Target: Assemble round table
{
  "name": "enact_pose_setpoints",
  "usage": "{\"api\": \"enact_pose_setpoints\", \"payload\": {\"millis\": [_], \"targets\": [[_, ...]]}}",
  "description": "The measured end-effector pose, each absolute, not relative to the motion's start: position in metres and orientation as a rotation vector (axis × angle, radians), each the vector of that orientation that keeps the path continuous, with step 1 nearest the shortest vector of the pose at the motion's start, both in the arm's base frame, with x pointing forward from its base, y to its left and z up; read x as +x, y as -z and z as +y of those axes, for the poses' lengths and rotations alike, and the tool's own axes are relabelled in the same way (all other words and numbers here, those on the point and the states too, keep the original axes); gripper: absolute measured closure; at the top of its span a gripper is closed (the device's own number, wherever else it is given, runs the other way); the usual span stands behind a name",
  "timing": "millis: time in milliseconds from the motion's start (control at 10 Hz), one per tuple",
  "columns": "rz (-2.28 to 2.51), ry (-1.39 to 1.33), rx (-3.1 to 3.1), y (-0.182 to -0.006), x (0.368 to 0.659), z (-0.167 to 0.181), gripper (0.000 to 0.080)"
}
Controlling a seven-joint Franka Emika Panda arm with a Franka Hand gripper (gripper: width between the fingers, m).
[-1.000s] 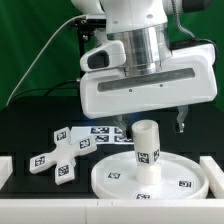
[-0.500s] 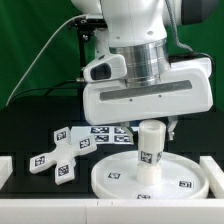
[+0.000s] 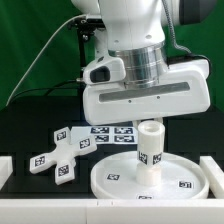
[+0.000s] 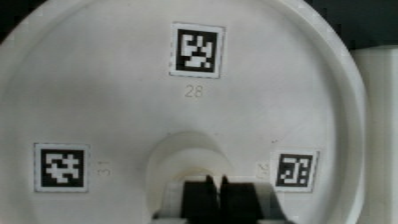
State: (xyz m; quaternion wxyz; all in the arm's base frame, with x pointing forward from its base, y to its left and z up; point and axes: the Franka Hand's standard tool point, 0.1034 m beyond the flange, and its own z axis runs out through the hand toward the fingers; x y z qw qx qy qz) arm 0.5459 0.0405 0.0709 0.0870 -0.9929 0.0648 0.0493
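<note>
The gripper (image 3: 148, 120) hangs just over the post (image 3: 148, 152), which stands upright mid-disc (image 3: 115, 180); the jaws are nearly shut. The foot (image 3: 57, 155) lies beside the disc on the bench (image 3: 20, 130).

A green backdrop (image 3: 30, 30) fills the far left. Under even, bright light lies a black table (image 3: 25, 125), with a white rail (image 3: 40, 212) along its near edge.
</note>
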Motion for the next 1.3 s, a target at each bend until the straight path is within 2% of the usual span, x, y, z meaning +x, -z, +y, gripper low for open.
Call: {"api": "enact_pose_setpoints", "payload": {"millis": [300, 400, 500, 600, 800, 900, 1000, 1100, 1300], "targets": [[0.14, -0.146, -2.959, -0.072, 0.546, 0.04, 0.0798], [0.045, -0.156, -2.971, -0.086, 0.55, 0.038, 0.0798], [-0.122, -0.127, -2.978, -0.094, 0.552, 0.036, 0.07], [-0.303, -0.136, -2.979, -0.097, 0.552, 0.034, 0.07], [-0.515, -0.121, -2.967, -0.098, 0.555, 0.033, 0.0426], [-0.494, -0.123, -2.97, -0.097, 0.555, 0.033, 0.0426], [-0.494, -0.123, -2.97, -0.097, 0.555, 0.033, 0.0244], [-0.493, -0.124, -2.97, -0.097, 0.554, 0.033, 0.0178], [-0.481, -0.133, -2.981, -0.096, 0.555, 0.035, 0.0158]]}}
